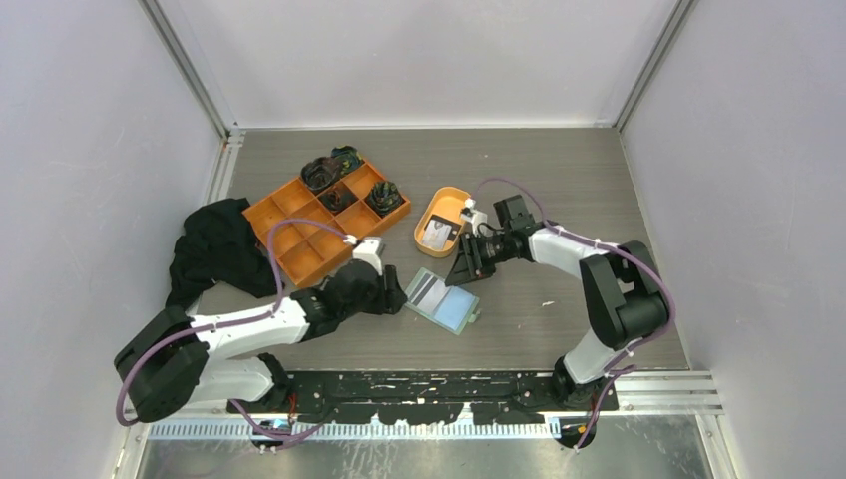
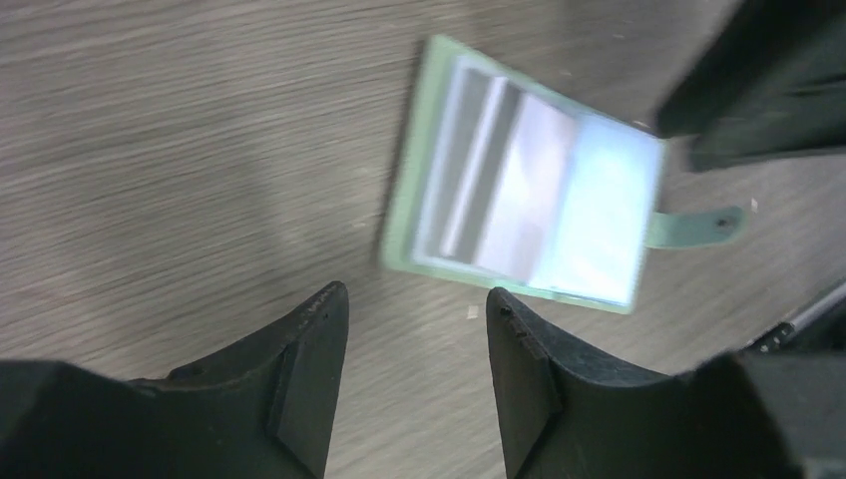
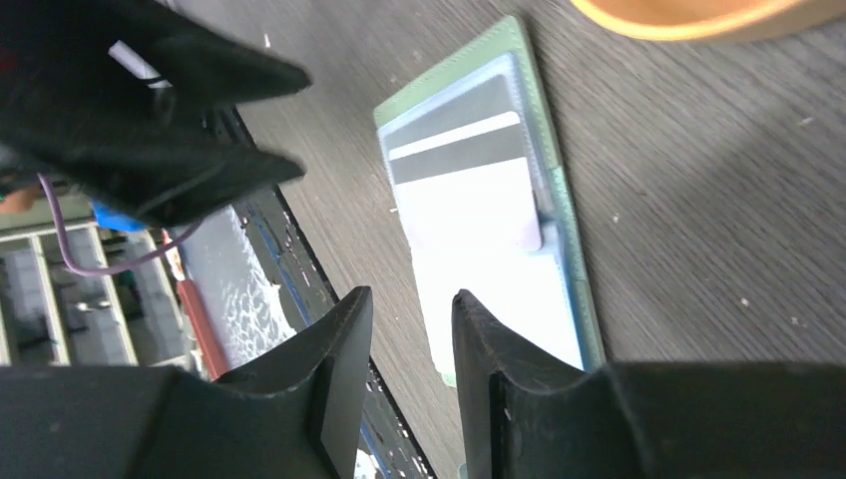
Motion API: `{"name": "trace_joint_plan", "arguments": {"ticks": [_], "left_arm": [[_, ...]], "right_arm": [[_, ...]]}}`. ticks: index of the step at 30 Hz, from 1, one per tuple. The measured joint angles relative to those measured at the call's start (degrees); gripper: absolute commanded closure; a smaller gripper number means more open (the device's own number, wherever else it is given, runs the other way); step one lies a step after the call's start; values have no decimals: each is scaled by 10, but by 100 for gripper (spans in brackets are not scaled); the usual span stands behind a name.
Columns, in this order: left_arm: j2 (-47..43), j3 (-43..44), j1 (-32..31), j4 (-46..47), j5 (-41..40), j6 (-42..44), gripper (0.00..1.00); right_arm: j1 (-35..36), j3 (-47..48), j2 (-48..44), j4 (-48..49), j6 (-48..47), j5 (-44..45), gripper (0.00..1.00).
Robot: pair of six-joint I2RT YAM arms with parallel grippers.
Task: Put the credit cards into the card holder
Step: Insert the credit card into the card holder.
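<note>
The green card holder (image 1: 445, 302) lies open on the table between my two grippers. One credit card (image 1: 428, 290), white with dark bands, sits in its left pocket; it also shows in the right wrist view (image 3: 464, 170) and, blurred, in the left wrist view (image 2: 479, 180). Another credit card (image 1: 436, 235) lies in the oval orange dish (image 1: 427, 213). My left gripper (image 1: 396, 296) is open and empty, just left of the holder (image 2: 599, 215). My right gripper (image 1: 463, 265) is open and empty, just above the holder's far right edge (image 3: 564, 200).
An orange compartment tray (image 1: 299, 254) with dark items in its far cells stands at the back left. A black cloth (image 1: 214, 249) lies left of it. The dish's rim (image 3: 698, 15) is close to my right gripper. Grey walls enclose the table.
</note>
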Motion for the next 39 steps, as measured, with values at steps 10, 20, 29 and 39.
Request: {"name": "trace_joint_plan", "arguments": {"ticks": [10, 20, 29, 39], "left_arm": [[-37, -76, 105, 82, 137, -30, 46], [77, -75, 171, 160, 228, -45, 48], [148, -58, 193, 228, 292, -60, 52], [204, -30, 197, 262, 332, -68, 59]], "right_arm": [[76, -18, -157, -52, -303, 49, 87], [158, -60, -133, -82, -640, 131, 99], [214, -60, -84, -37, -672, 224, 99], [235, -51, -63, 13, -672, 283, 99]]}}
